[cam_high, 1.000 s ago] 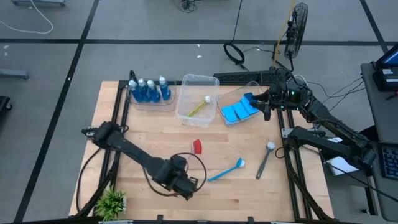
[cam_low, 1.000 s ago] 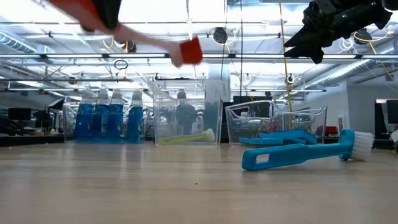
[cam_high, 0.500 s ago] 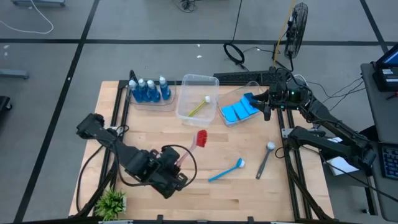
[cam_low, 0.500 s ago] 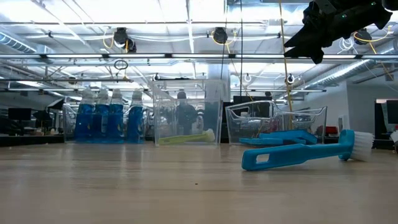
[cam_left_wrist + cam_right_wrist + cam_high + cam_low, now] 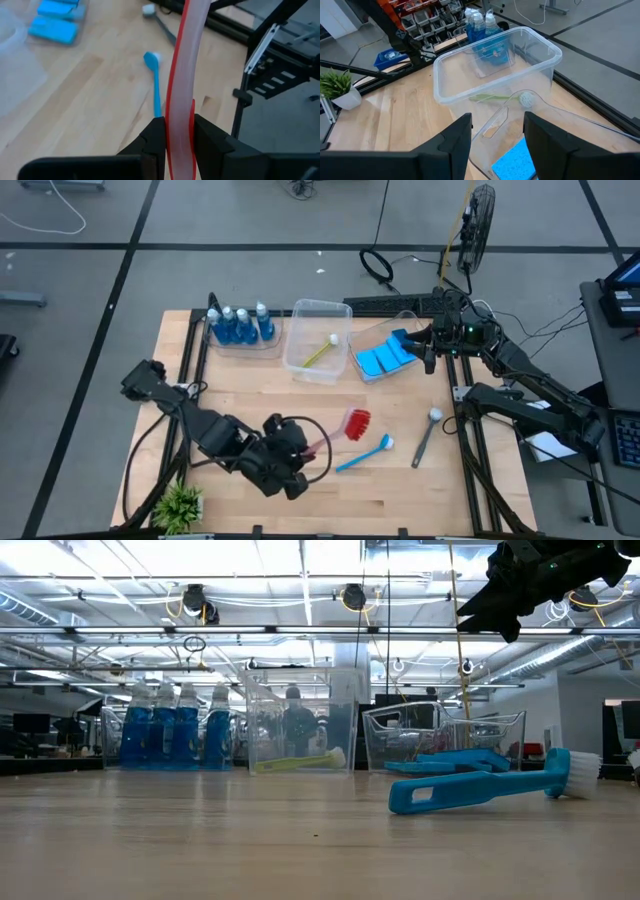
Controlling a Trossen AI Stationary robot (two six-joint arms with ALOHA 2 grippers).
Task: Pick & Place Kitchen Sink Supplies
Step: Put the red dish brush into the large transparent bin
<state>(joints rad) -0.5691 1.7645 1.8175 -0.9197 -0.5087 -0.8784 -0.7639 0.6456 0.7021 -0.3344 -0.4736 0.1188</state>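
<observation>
My left gripper [image 5: 308, 448] is over the table's near middle, shut on a red dish brush whose bristle head [image 5: 358, 423] sticks out toward the right. A blue brush [image 5: 362, 453] and a grey brush [image 5: 427, 435] lie flat on the table beyond it. The yellow-green brush [image 5: 320, 352] lies in the middle clear tub. Blue sponges [image 5: 385, 358] fill the right tub, and bottles of blue liquid [image 5: 240, 326] stand in the left tub. My right gripper [image 5: 430, 352] hangs open above the right tub's right edge, holding nothing. My left gripper pinches the red brush's pale red-edged handle [image 5: 180, 120] between its two fingers [image 5: 156, 140], which lie across it. The handle runs on forward past the fingertips, its head out of the wrist view. The brush is lifted clear of the table, above the blue brush [image 5: 156, 85].
A small green plant [image 5: 180, 505] stands at the near left corner. The three clear tubs line the far side of the table. Bare wood lies between them and the loose brushes. Black frame rails [image 5: 470, 450] run along the table's left and right edges.
My left arm has drawn back toward the table's left and turned, then come right again. The red brush has risen out of the low view. Its head has swung from the table's middle toward the right and now sits near the blue brush's head. The right arm has kept still.
</observation>
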